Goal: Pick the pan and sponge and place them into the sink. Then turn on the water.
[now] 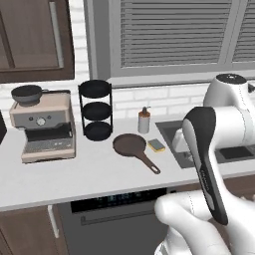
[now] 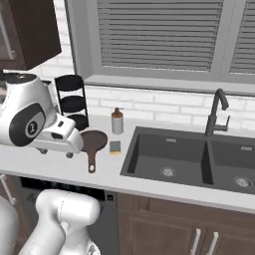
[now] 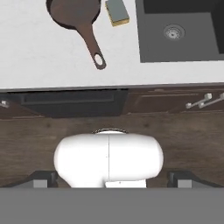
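Pan (image 1: 130,145) and sponge (image 1: 156,145): side by side on bench (image 1: 74,174), left of sink (image 2: 149,154), within easy reach. Claw (image 3: 109,178): spread, empty, held back above floor.

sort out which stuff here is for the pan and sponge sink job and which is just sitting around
For the job:
pan
sponge
sink
faucet

Just sitting around:
soap bottle
coffee machine
bowl on top of it
black three-tier rack
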Robot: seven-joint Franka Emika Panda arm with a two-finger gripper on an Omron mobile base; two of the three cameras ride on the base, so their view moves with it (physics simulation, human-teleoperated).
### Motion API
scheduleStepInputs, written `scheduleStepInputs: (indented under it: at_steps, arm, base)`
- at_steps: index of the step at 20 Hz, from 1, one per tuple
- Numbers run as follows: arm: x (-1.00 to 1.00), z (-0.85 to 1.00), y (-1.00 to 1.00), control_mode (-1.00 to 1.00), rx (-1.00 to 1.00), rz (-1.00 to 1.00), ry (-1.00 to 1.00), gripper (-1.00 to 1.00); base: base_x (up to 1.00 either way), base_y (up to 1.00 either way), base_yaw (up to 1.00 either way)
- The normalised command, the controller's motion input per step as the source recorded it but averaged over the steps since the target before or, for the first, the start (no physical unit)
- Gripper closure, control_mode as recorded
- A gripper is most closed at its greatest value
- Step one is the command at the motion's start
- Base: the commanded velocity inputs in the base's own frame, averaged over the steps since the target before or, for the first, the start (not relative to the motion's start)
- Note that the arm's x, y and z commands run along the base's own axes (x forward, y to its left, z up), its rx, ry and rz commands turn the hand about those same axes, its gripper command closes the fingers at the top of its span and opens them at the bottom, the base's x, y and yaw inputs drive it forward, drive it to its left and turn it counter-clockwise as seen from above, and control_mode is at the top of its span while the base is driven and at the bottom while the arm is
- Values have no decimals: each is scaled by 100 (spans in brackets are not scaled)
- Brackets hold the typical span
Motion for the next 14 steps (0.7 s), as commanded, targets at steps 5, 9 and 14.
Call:
scheduleStepInputs:
  at_steps: [5, 9, 14]
  arm:
    - [0, 0, 0, 100, 0, 0, 0, -100]
    - [0, 0, 0, 100, 0, 0, 0, -100]
    - [0, 0, 0, -100, 0, 0, 0, -100]
  base:
    - [42, 1, 0]
    - [37, 3, 0]
    - [2, 0, 0]
